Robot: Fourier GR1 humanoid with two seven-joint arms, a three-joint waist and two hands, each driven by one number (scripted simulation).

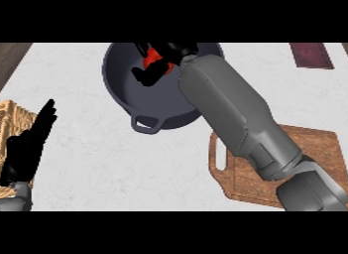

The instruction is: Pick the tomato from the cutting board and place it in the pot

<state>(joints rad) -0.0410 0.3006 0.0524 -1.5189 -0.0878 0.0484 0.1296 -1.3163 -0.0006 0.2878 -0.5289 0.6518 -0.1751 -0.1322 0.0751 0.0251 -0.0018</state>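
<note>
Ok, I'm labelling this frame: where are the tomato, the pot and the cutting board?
tomato (153, 55): head view, red patch showing between the right hand's fingers.
pot (120, 82): head view, bare inner floor, left side.
cutting board (319, 149): head view, bare wood right of the forearm.

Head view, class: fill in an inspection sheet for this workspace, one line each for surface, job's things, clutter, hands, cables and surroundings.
Surface: pale speckled counter.
Job's things: tomato held over the dark pot; wooden cutting board bare where visible.
Clutter: wicker basket at left edge; dark red flat item at top right.
Hands: right hand with fingers curled round the tomato, inside the pot's rim; left hand open, resting at left.
Cables: nothing seen.
Surroundings: dark wood beyond the counter's top corners.
</note>
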